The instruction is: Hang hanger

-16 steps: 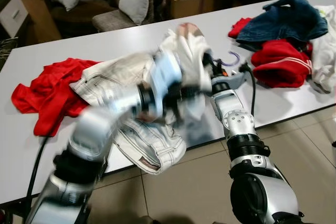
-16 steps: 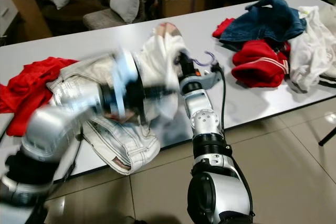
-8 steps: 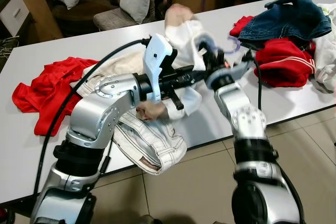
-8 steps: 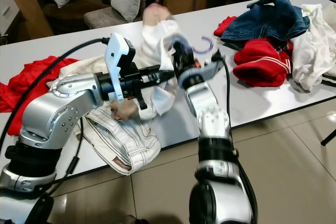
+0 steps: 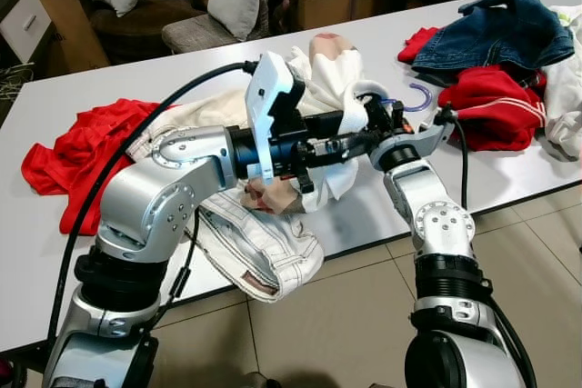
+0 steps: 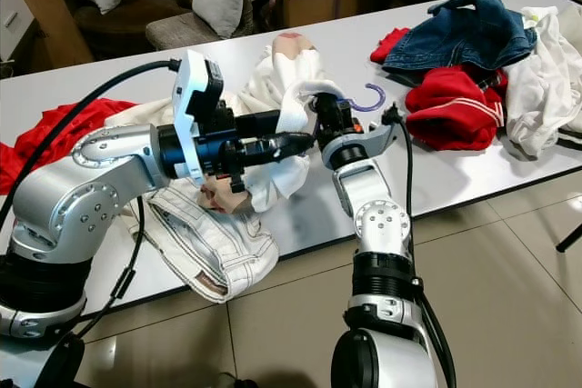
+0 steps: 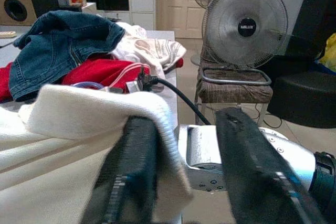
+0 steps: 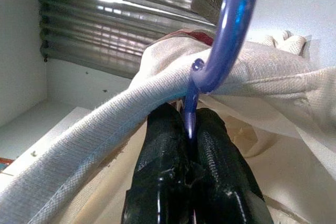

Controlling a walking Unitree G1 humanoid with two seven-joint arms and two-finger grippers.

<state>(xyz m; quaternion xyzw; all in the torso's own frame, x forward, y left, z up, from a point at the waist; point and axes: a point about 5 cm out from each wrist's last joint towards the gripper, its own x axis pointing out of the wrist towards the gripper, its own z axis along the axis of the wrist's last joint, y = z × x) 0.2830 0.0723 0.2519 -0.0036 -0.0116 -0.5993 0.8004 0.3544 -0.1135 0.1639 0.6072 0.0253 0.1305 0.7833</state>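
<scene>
Two grippers meet over the table [image 5: 55, 252]. Right gripper [image 8: 189, 145] is squeezed tight on the purple hanger [image 8: 220, 40] inside the white shirt [image 5: 327, 88]. Left gripper [image 7: 184, 171], fingers apart, has shirt cloth draped over one.

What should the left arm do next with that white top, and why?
Probably close the left gripper on the cream garment's ribbed edge. Its fingers stand open, the edge draped over one. The right gripper is shut on the purple hanger's stem, the hook poking through the collar, so the hanger looks secured while the cloth is loose.
</scene>
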